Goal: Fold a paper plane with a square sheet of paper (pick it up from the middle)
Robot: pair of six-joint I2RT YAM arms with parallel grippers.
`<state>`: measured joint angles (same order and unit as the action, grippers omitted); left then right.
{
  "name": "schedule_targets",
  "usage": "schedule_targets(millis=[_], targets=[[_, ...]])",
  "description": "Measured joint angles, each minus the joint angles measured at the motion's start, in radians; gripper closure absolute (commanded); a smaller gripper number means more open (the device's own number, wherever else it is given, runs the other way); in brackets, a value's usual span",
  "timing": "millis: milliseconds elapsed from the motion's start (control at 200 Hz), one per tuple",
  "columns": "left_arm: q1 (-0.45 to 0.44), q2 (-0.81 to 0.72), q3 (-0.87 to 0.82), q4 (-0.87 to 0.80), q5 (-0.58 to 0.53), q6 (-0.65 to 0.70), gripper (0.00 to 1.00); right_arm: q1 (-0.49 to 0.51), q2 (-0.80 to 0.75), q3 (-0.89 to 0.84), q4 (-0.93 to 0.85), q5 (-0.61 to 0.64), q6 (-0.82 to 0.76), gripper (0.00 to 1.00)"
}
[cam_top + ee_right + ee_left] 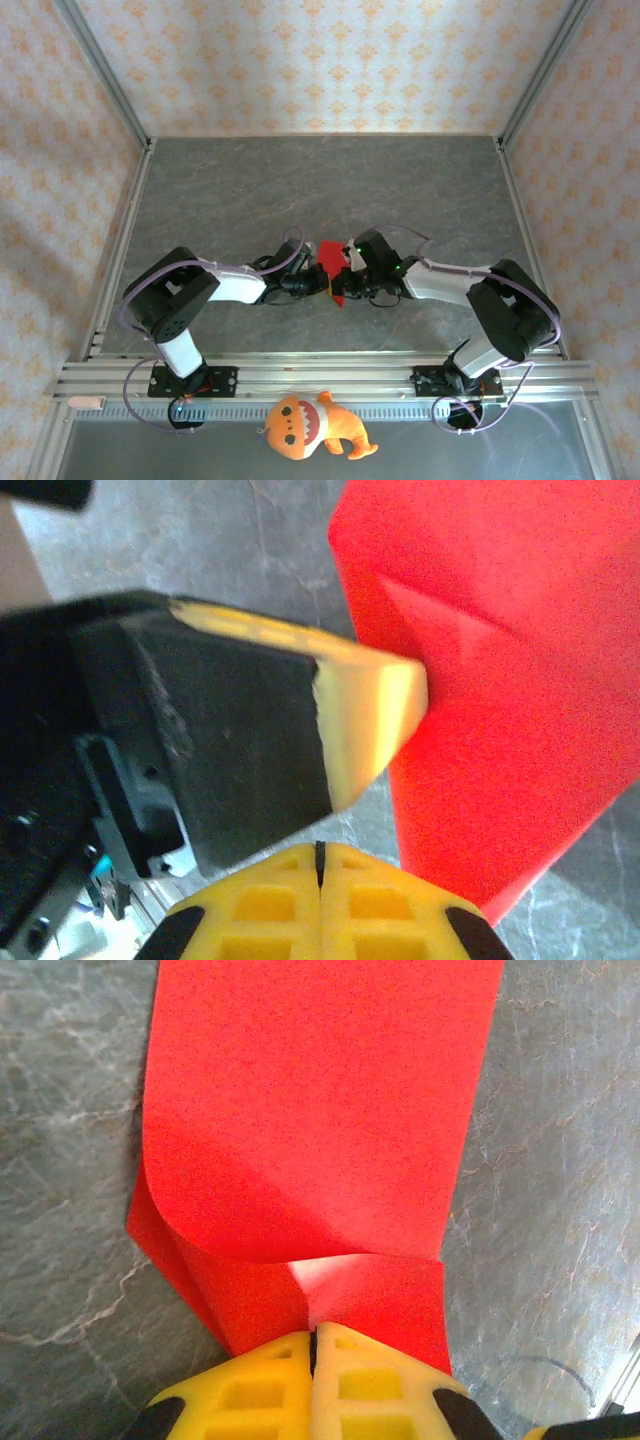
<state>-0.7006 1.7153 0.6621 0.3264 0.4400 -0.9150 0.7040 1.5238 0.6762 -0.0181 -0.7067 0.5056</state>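
Gripping the curled red paper sheet (320,1110) in my left gripper (313,1338) | my right gripper (320,848) pressed shut beside it | overhead adds: orange plush toy (305,425) near the arm bases

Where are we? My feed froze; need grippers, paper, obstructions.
Left gripper shut on the red paper, which curls over. Right gripper shut beside it, grip unclear. Nothing blocking; plush toy sits apart by the arm bases.

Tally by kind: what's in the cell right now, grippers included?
red paper sheet: 1
orange plush toy: 1
grippers: 2 (left gripper, right gripper)
Total: 4
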Motion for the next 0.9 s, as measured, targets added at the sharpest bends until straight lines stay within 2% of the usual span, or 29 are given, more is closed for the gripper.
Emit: schedule_targets(millis=[145,435,901], targets=[[0.0,0.0,0.0,0.0,0.0,0.0,1.0,0.007,-0.009,0.0,-0.05,0.0,-0.006,1.0],[0.0,0.0,0.0,0.0,-0.002,0.0,1.0,0.009,-0.021,-0.003,-0.035,0.0,0.024,1.0],[0.0,0.0,0.0,0.0,-0.003,0.0,1.0,0.016,0.063,-0.005,0.0,0.038,0.044,1.0]])
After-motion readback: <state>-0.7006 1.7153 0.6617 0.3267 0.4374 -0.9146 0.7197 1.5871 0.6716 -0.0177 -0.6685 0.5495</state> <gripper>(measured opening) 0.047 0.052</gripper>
